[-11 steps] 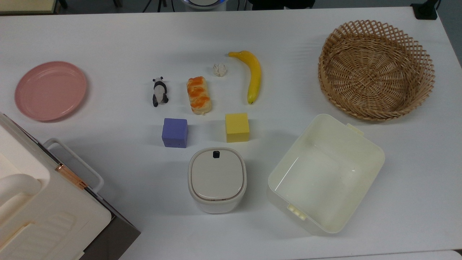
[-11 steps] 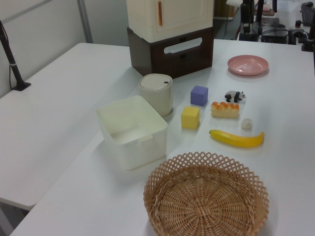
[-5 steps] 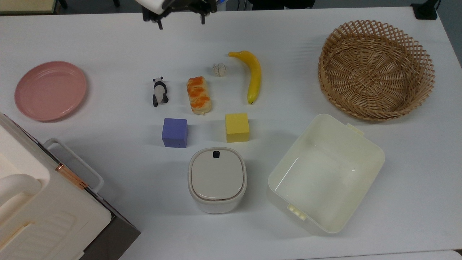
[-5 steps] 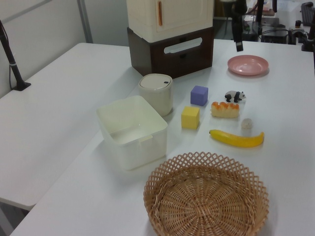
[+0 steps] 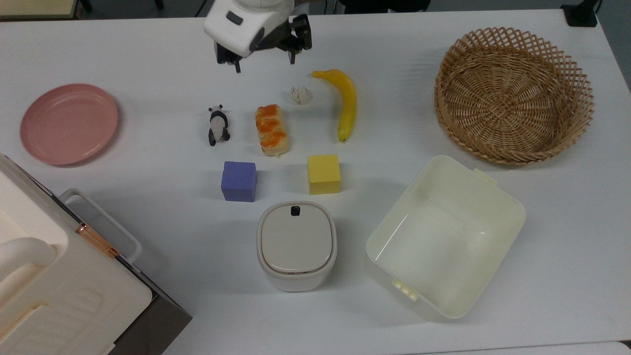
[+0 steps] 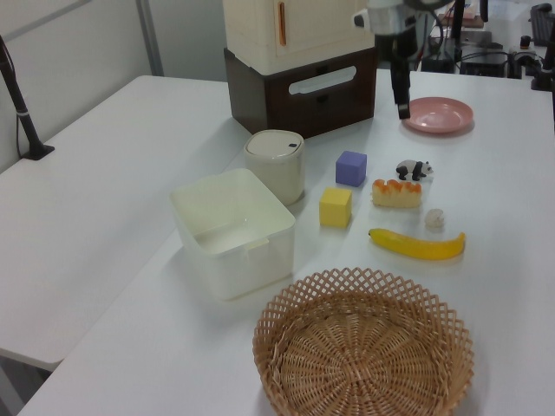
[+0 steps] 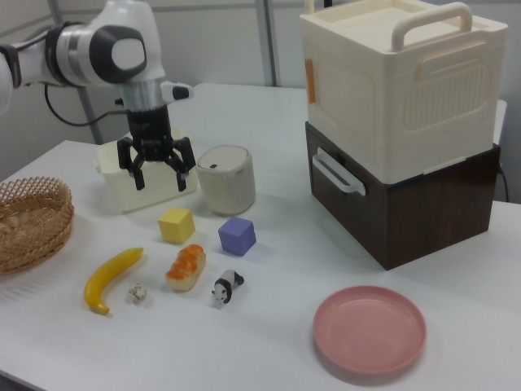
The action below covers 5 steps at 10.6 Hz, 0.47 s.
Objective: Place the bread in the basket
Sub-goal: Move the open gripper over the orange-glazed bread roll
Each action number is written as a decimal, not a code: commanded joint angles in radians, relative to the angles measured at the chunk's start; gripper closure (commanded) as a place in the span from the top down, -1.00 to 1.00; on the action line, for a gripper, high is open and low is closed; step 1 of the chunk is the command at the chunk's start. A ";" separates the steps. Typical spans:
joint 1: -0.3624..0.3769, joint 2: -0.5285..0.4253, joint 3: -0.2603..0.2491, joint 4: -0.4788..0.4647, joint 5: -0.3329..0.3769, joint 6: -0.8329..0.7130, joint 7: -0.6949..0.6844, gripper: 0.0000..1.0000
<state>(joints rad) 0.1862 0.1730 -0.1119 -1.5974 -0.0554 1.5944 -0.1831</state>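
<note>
Below the gripper (image 5: 264, 60), bread (image 5: 271, 129).

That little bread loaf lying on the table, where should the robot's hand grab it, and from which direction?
Probably from straight above, pinching the bread across its narrow middle. It lies flat and oblong, long sides bare, with the panda on the top view's left and the banana on its right standing clear enough for fingers. The hand hangs open above the table, short of the loaf.
</note>
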 commanded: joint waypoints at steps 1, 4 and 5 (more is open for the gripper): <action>0.032 -0.023 -0.009 -0.149 0.005 0.136 0.021 1.00; 0.035 0.022 -0.011 -0.176 0.002 0.185 0.022 1.00; 0.035 0.045 -0.011 -0.176 -0.001 0.199 0.022 1.00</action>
<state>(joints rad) 0.2051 0.1914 -0.1119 -1.7523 -0.0555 1.7502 -0.1792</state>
